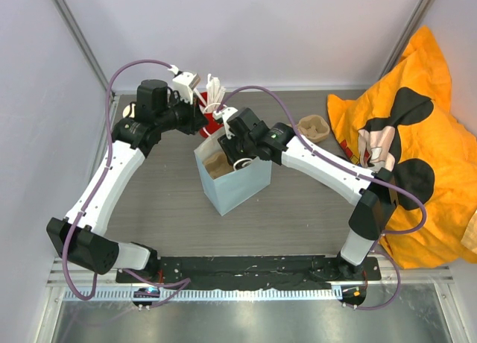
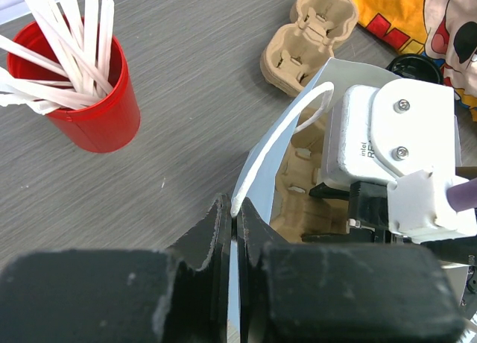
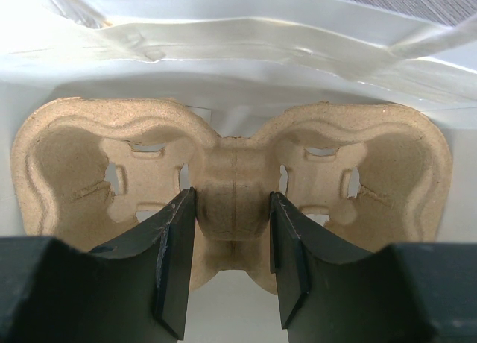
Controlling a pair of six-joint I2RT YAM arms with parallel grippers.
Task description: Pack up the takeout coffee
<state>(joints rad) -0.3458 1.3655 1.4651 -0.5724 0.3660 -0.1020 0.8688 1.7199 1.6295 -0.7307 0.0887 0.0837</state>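
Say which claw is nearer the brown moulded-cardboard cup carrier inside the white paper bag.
Right. The right claw grips the cardboard carrier's middle ridge inside the bag; the left claw pinches the bag's handle.

Bright, even and diffuse from above. Soft, faint shadows only. Mild glare on the white bag [image 3: 238, 30] wall.

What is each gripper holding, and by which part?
Left gripper pinches the white paper bag by its handle. Right gripper apparently grips the tan moulded cardboard cup carrier by its central ridge, inside the bag.
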